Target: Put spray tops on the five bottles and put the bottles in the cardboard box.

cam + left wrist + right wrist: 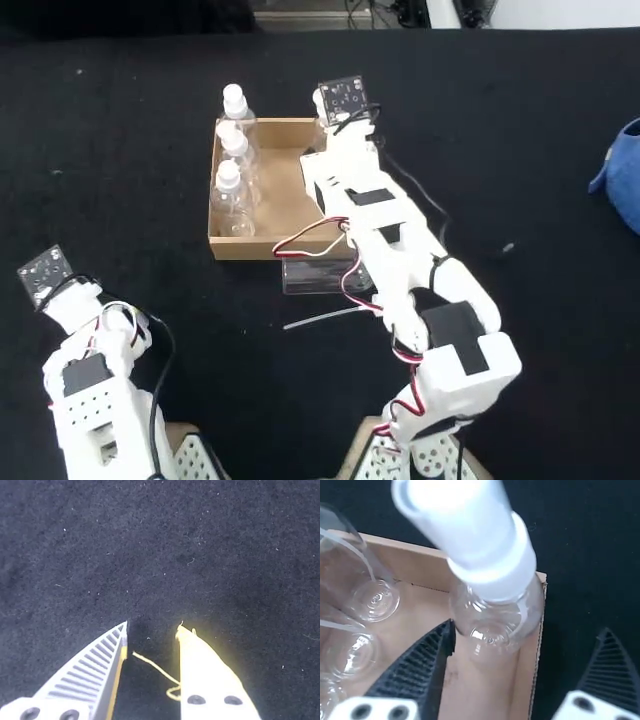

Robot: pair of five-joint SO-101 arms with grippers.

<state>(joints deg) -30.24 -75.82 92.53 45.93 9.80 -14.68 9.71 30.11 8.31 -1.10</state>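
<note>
Right gripper [528, 627] hangs wide open, holding nothing, around a white-topped bottle [492, 620] standing in a corner of the cardboard box [250, 247]; left gripper [152, 625], partly open and empty, hovers over the black bench [200, 540].

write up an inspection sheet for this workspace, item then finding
surface: black cloth, nothing spilled
job's things: cardboard box holds three topped bottles along one side, a fourth bottle in a corner; clear bottle lies outside by the box, thin white tube near it
clutter: blue object at table edge
grippers: right gripper open around the fourth bottle; left gripper open over bare cloth
cables: red and white wires along the right arm; yellow thread at the left gripper
surroundings: cords on floor past the far edge
</note>
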